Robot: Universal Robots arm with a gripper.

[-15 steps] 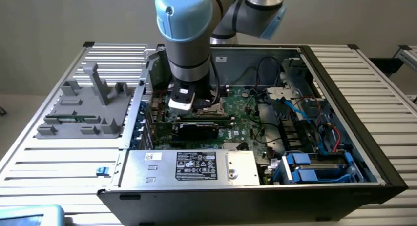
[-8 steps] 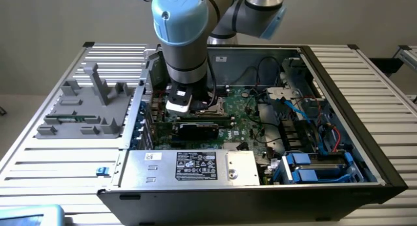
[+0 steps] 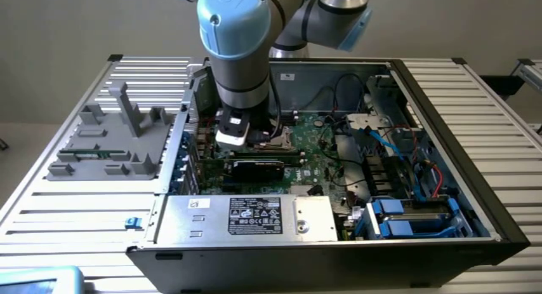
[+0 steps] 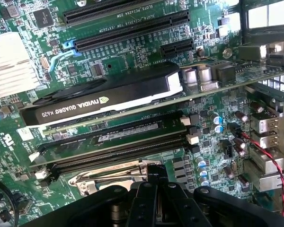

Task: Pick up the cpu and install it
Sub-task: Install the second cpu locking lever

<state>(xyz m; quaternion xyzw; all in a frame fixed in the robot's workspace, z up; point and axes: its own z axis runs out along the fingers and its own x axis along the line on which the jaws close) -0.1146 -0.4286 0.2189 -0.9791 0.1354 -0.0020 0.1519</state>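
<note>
Gripper [image 4: 154, 189] closed, black fingers over steel-framed socket [image 4: 109, 177] | matte black card [image 4: 104, 99] beside RAM slots | green motherboard [image 4: 132, 61]

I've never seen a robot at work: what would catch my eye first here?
The big blue-and-silver robot arm reaches straight down into an open computer case, over the green motherboard. Up close, a black graphics card stands on that board, beside the metal-framed processor socket under the arm.
</note>
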